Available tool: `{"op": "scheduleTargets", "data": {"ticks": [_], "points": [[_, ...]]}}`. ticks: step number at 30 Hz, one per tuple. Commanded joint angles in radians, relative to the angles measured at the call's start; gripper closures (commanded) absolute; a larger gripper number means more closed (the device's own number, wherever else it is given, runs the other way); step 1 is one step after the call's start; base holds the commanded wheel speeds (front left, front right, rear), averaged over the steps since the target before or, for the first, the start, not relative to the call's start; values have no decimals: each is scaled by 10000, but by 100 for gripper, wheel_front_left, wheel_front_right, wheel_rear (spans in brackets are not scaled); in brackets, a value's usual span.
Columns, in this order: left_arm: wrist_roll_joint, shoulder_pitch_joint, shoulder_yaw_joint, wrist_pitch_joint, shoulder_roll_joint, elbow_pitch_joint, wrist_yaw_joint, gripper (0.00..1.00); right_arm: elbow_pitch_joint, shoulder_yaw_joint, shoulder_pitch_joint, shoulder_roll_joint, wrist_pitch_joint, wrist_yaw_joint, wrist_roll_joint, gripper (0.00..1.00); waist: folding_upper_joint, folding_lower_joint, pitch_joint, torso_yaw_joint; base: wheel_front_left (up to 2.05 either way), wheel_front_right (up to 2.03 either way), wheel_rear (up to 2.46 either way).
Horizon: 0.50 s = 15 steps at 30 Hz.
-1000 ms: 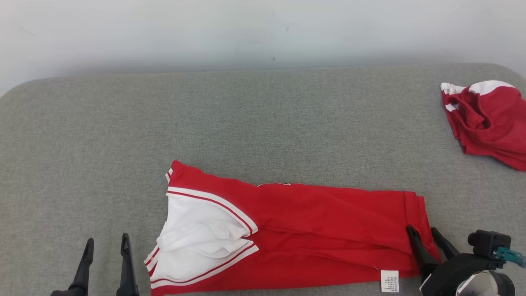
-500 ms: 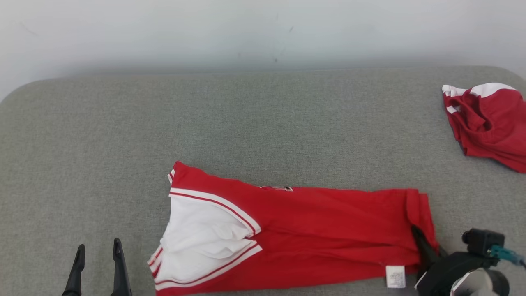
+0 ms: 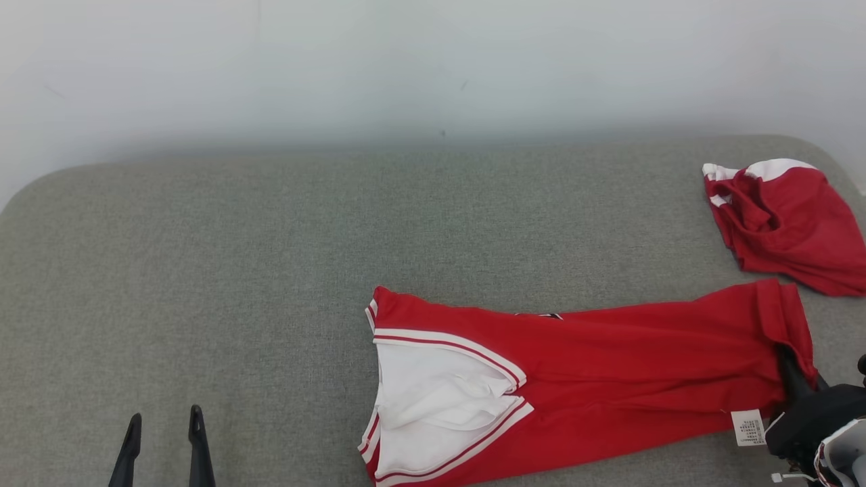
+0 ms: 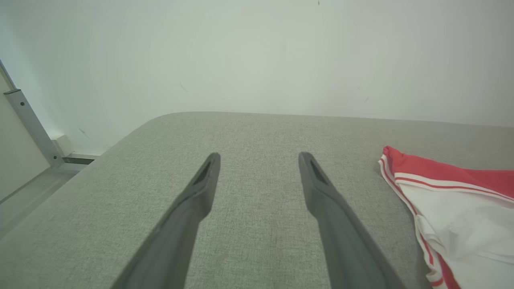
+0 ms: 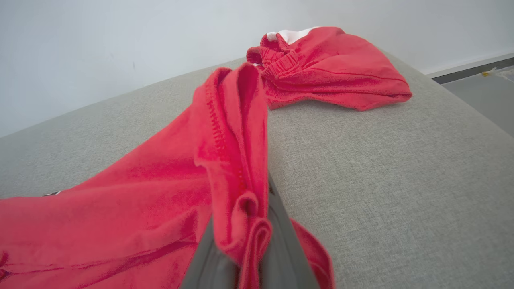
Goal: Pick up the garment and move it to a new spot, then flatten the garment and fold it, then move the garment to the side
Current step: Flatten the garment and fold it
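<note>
My right gripper [image 3: 790, 365] is clamped on the red garment [image 3: 609, 379] at its hem; my left gripper [image 3: 166, 414] hangs wide open, empty.

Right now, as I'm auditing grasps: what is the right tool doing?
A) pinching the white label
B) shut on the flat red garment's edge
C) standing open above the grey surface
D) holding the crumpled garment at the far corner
B: the right tool is closed, with the red garment bunched between its fingers at the edge.
</note>
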Motion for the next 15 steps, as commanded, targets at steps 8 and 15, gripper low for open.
{"op": "scheduleTargets", "data": {"ticks": [8,15], "points": [[69,397,167,-29,-28,-66,34,0,-1930,461,242,795,454,-29,-451,100,-1,0,-360,-185,0,0,0],[7,306,-79,-29,-34,31,44,0,-3862,1309,342,1653,1342,-29,-669,100,-1,0,-510,65,0,0,0]]}}
